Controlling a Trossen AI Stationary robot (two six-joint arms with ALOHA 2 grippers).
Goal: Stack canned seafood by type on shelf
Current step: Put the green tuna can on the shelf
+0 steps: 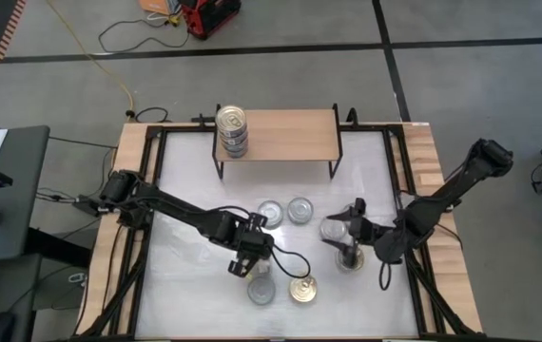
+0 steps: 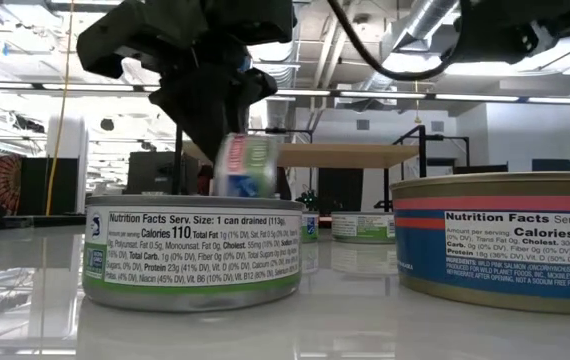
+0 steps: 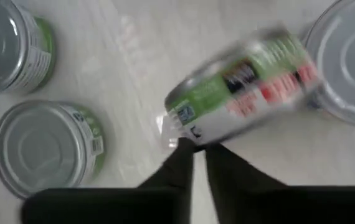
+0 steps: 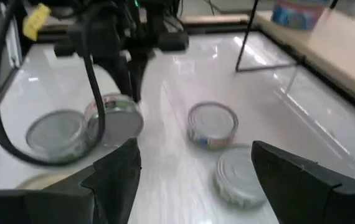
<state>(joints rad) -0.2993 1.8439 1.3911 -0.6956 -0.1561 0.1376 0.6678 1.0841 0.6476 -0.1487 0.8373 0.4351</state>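
Note:
My left gripper (image 3: 197,149) points down at the table's near middle, fingers shut at the rim of a green-labelled tin (image 3: 246,81). That tin stands tilted and blurred, next to a flat silver-topped tin (image 4: 59,134). Two silver-topped tins (image 3: 47,149) lie flat nearby. A gold-topped tin (image 1: 303,290) sits at the near edge. About four tins (image 1: 232,130) stand stacked on the left end of the wooden shelf (image 1: 290,135). My right gripper (image 4: 193,180) hangs open right of centre, with nothing between its fingers. My left gripper comes from above, slanting down, and its shut fingertips (image 3: 187,146) meet at the tilted tin's lower rim (image 3: 179,127). Whether they pinch the rim or only touch it I cannot tell. The tin stands tipped up on edge in front of the fingers, its side label facing up.
Two more silver-topped tins (image 1: 336,228) lie under my right arm. A black frame (image 1: 157,190) runs round the white tabletop. The shelf's thin black legs (image 4: 246,43) stand at the far edge, and the right part of its board is bare.

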